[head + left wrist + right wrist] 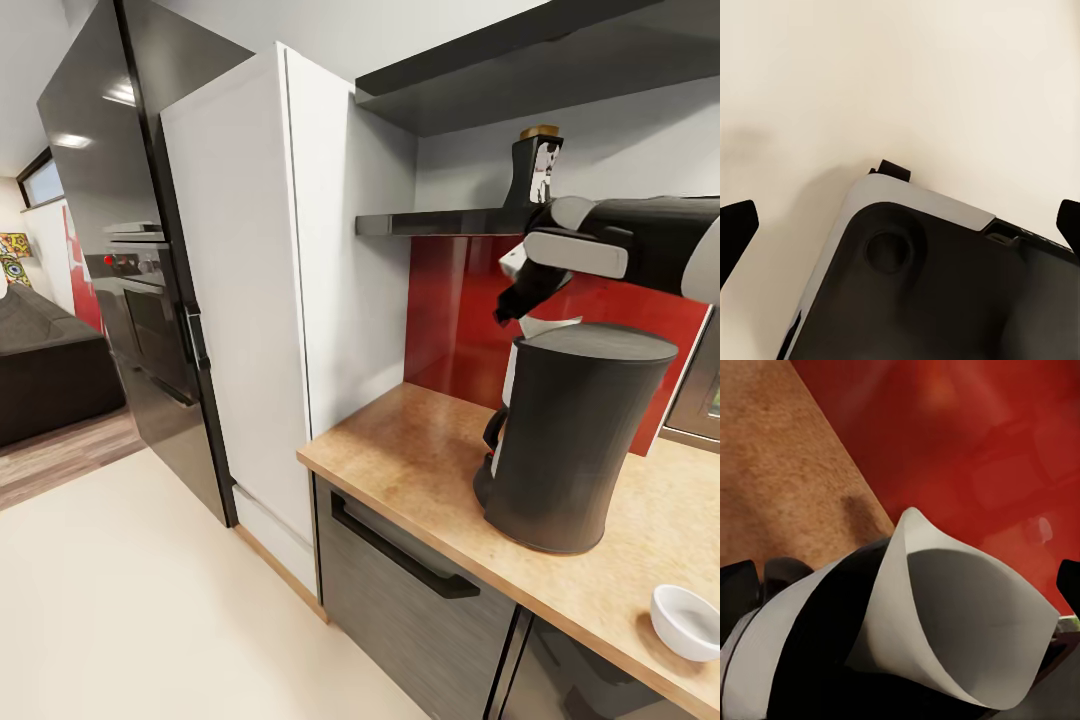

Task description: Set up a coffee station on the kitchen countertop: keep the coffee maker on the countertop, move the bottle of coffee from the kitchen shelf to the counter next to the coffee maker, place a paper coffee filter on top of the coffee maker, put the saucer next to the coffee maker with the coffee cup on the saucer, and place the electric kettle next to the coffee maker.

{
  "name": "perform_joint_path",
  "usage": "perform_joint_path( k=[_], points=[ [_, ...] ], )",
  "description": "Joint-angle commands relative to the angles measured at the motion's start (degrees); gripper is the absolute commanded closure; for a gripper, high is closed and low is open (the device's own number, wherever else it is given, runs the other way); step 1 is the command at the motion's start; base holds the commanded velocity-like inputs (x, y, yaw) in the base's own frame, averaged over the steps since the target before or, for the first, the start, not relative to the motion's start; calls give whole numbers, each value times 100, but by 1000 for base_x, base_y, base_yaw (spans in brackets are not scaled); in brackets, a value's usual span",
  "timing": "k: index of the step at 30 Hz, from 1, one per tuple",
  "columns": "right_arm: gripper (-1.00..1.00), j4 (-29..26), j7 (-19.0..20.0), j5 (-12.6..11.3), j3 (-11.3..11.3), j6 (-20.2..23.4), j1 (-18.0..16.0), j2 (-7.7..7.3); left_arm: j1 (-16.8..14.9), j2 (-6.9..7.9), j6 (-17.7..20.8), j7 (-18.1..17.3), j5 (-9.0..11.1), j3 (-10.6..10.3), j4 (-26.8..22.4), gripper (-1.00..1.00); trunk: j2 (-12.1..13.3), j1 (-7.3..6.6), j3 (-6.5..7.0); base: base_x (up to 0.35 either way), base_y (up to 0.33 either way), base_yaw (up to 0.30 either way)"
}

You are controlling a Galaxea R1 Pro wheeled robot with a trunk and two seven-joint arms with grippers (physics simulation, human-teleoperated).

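Your right claw hangs just above the coffee maker; its fingers are apart. One paper coffee filter, a white cone, sits right under it at the maker's top. Up behind it, one coffee bottle on the shelf, label unreadable. Off to the side, one white coffee cup on the countertop. Left claw fingers are spread over floor.

Wooden countertop: coffee maker standing mid-surface; white coffee cup near front edge. Wall shelf: coffee bottle upright.
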Motion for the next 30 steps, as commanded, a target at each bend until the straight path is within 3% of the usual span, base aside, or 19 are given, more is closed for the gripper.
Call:
perform_joint_path(
  k=[1, 2, 3, 8, 14, 16, 20, 24, 28, 29, 30],
  points=[
    [-100, -13, -54, -60, -81, -7, -11, -6, 3, -1, -4, -2, 36, 0, -11, -100, -4, 1, -6, 0, 0, 0],
    [-100, -13, -54, -60, -155, -7, -11, -9, 3, -1, -4, -2, 36, 0, -11, -100, -4, 1, -6, 0, 0, 0],
    [-100, -16, -53, -63, -454, -7, -11, -24, 3, -1, -4, -2, 36, 0, -11, -100, -4, 1, -6, 0, 0, 0],
    [-100, -27, -53, -69, -1041, -6, -11, -43, 3, -1, -4, -3, 36, 0, -11, -100, -4, 1, -6, 0, 0, 0],
    [-100, -244, -47, -76, -1236, -12, -11, -47, 3, -1, -4, -5, 36, 0, -11, -100, -4, 1, -6, 0, 0, 0],
    [-100, -338, -45, -83, -1449, -14, -11, -47, 3, -1, -4, -7, 36, 0, -11, -100, -4, 1, -6, -16, 0, 0],
    [-100, -444, -40, -163, -1650, -15, -11, -48, 3, -1, -4, -9, 36, 0, -11, -100, -4, 1, -6, -134, 0, 0],
    [-100, -845, -35, -498, -1753, -55, -7, -48, 3, 1, -4, -10, 36, 0, -11, -100, -4, 1, -6, -211, 0, 0],
    [-100, -1715, -22, -873, -1793, -278, 10, -54, 3, 0, -4, -10, 36, 0, -11, -100, -4, 1, -6, -74, 0, 0],
    [-100, -1968, -22, -961, -1798, -536, 15, -55, 3, 1, -4, -10, 36, 0, -11, -100, -4, 1, -6, -29, 0, 0],
    [-100, -2336, -24, -1137, -1798, -1089, 19, -58, 3, 0, -4, -10, 36, 0, -11, -100, -4, 1, -6, -15, 0, 0]
  ],
)
